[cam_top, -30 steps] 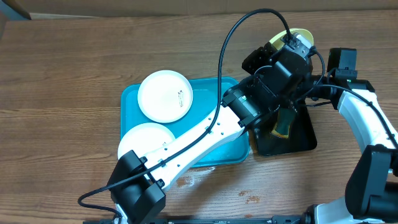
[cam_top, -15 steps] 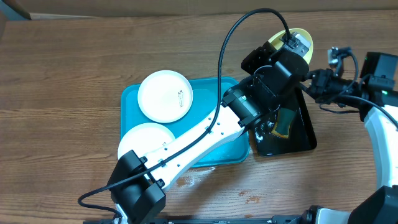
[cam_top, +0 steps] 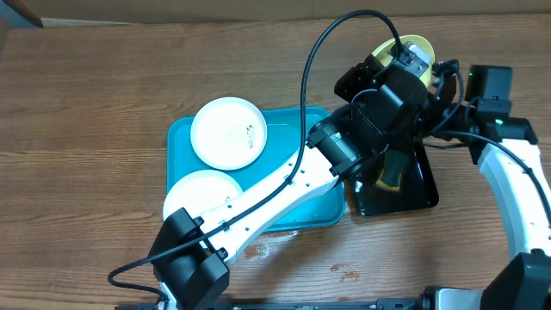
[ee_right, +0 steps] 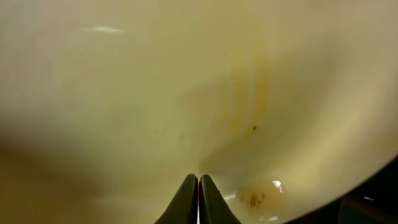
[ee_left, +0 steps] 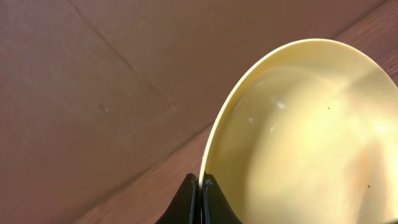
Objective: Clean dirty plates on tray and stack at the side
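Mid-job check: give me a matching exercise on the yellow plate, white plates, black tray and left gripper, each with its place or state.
1. yellow plate
2. white plates
3. black tray
4. left gripper

A. shut
B. on the blue tray
C. held by its rim
D. beside the blue tray, on the table

Pairs: 1-C, 2-B, 3-D, 4-A

The tray point(cam_top: 284, 133) lies mid-table point(cam_top: 103, 103). On its left half sit two plates: the rear plate point(cam_top: 228, 133) at the far corner and the front plate point(cam_top: 200, 194) at the near corner, overhanging the rim. Just right of the tray lies a small tray point(cam_top: 417, 185) with a sponge point(cam_top: 389, 172) in it. The third plate point(cam_top: 420, 45) is raised over the small tray's far end.
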`<state>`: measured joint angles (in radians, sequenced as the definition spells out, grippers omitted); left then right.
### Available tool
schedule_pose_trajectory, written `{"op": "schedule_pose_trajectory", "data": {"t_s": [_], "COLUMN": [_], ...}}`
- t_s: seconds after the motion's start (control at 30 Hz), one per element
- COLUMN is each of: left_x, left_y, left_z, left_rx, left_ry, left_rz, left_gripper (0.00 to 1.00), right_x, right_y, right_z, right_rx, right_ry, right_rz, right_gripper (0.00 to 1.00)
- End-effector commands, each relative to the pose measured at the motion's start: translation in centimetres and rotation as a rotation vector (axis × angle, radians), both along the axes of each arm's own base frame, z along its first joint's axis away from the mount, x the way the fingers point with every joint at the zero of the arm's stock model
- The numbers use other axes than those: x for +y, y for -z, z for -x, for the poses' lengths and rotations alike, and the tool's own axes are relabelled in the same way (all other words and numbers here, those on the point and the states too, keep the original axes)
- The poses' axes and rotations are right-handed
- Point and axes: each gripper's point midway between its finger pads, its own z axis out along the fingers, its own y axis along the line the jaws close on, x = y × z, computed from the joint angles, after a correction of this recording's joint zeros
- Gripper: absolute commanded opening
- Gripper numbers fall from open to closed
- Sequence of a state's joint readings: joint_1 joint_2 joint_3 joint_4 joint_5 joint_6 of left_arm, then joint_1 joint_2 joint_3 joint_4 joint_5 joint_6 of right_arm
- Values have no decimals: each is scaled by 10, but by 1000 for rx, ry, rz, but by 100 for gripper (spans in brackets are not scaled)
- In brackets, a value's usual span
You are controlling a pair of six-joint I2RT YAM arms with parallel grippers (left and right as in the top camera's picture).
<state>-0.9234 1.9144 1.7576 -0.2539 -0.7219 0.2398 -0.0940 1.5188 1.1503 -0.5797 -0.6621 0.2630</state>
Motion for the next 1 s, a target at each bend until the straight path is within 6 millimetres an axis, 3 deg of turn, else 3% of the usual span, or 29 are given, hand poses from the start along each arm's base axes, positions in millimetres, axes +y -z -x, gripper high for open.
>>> {"op": "schedule_pose_trajectory", "data": {"t_s": [0.0, 0.37, 0.63, 0.97], "left_x": [-2, -3, -7, -7], "left_y": [-18, -18, -21, -21], "left_z": [2, 3, 6, 5], "left_rx": [-32, -32, -41, -43], "left_ry": [-5, -2, 6, 4], "left_rz": [23, 23, 35, 36], "left_gripper": [4, 4, 4, 4], "right_x": [-2, 3, 3, -5], "right_y": [13, 6, 8, 26], "right_z": [-9, -24, -21, -11], "right_rx": [34, -43, -27, 52], "right_ry": [57, 45, 45, 85], "right_rz": [20, 22, 22, 69], "right_gripper": [4, 5, 6, 6]}}
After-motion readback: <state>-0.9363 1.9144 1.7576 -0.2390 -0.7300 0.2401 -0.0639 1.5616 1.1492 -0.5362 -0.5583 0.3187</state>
